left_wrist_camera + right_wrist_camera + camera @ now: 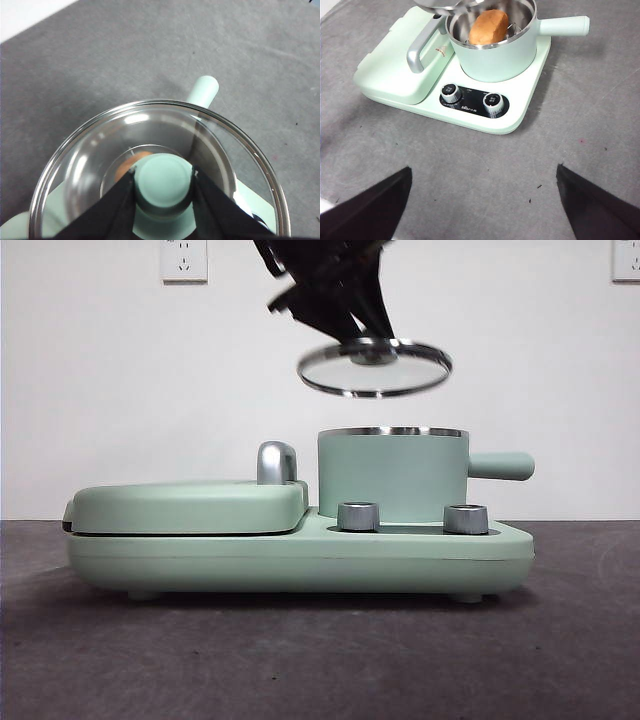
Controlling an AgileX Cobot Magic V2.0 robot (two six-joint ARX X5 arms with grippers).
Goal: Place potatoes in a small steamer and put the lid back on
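So the left gripper has the lid pinched by its little mint-green knob, one black jaw on each side of it. In the front view the lid hangs in the air above the small steamer, clear of the steel rim, tilted a bit, and sitting slightly left of the pot's centre. The dark arm comes down from the top of the picture onto it.

The potato is already inside the steamer. From the right wrist view you can see it lying in the steel interior, tan-orange. It also shows through the glass in the left wrist view as an orange patch just beside the knob.

The steamer sits on the right half of the mint-green cooker base, with its straight handle sticking out to the right. Two silver dials are on the near edge of the base, right in front of the pot. The hinged griddle plate takes up the left half, closed, with its silver handle beside the pot.

The right gripper is parked on the near side, well apart from the cooker, jaws spread wide with nothing between them, just grey table underneath.

Two white wall sockets show on the far wall.
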